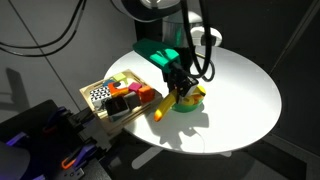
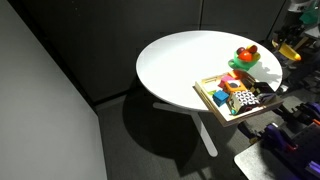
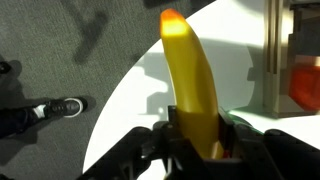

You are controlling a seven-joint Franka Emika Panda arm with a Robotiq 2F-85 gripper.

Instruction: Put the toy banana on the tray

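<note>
The toy banana point(image 3: 190, 70) is yellow with an orange tip and stands between my gripper's jaws point(image 3: 197, 135), which are shut on its lower part. In an exterior view my gripper point(image 1: 178, 82) holds the banana point(image 1: 161, 108) well above the white round table, beside the near edge of the wooden tray point(image 1: 100, 112). The tray holds several colourful toys and also shows in an exterior view point(image 2: 207, 98). Its wooden wall point(image 3: 272, 60) is at the right of the wrist view.
A green object point(image 1: 188, 105) lies on the table point(image 1: 240, 90) under the gripper. An orange toy point(image 3: 305, 80) sits inside the tray. Dark floor and a person's shoe point(image 3: 62, 106) lie beyond the table edge.
</note>
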